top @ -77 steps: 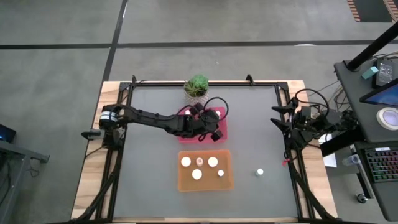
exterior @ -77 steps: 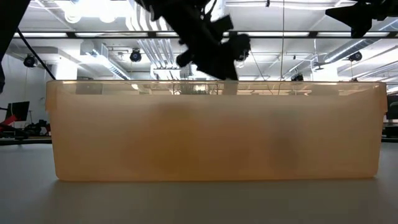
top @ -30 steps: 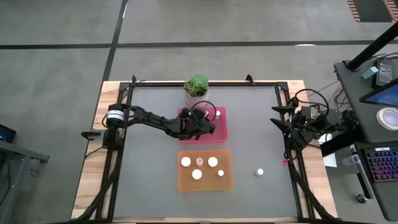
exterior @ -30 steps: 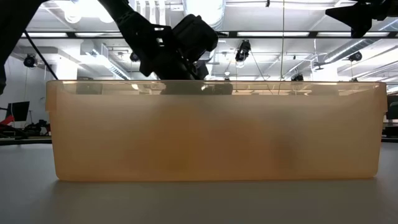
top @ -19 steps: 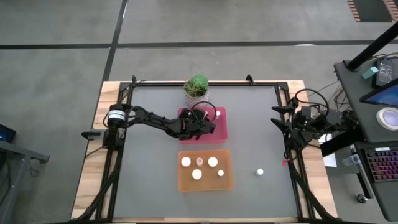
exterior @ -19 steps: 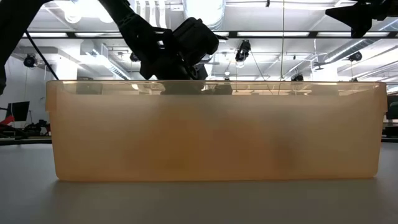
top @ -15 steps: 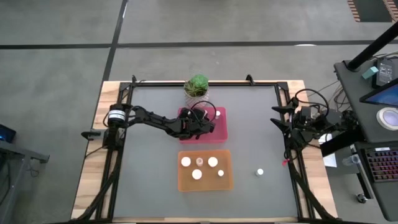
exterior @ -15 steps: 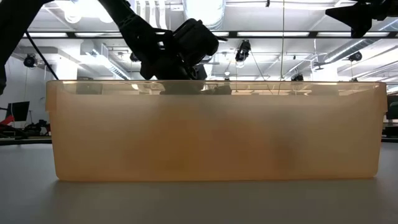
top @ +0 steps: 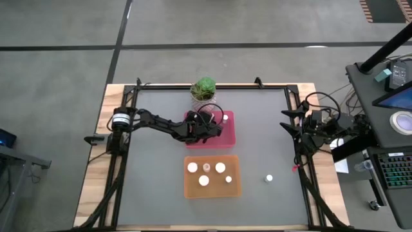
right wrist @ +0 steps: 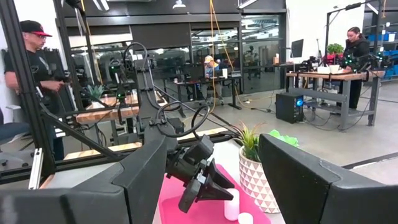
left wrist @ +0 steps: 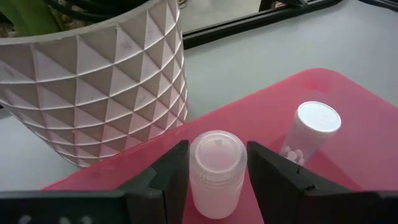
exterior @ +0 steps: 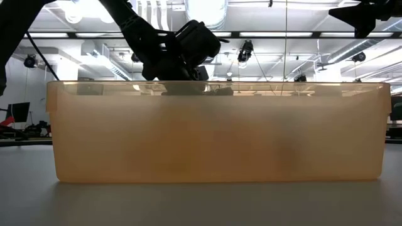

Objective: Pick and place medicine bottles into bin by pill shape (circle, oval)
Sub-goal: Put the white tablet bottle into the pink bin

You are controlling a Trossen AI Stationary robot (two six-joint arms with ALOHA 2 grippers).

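Over the pink tray [left wrist: 267, 115], left hand [left wrist: 217, 180] parted around an upright bottle [left wrist: 216, 171].

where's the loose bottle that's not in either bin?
High view: the lone medicine bottle stands on the table's right side, right of the orange bin, nearer the right arm.

Pink tray [top: 226, 136]: left gripper [left wrist: 214, 163] straddles a bottle [left wrist: 216, 171]; a second bottle [left wrist: 309, 130] stands just beside at 3 o'clock, the plant pot [left wrist: 93, 74] near at 11 o'clock. Desk [top: 154, 174] lies open around the orange bin [top: 212, 190]; lone bottle [top: 269, 178] at its 3 o'clock.
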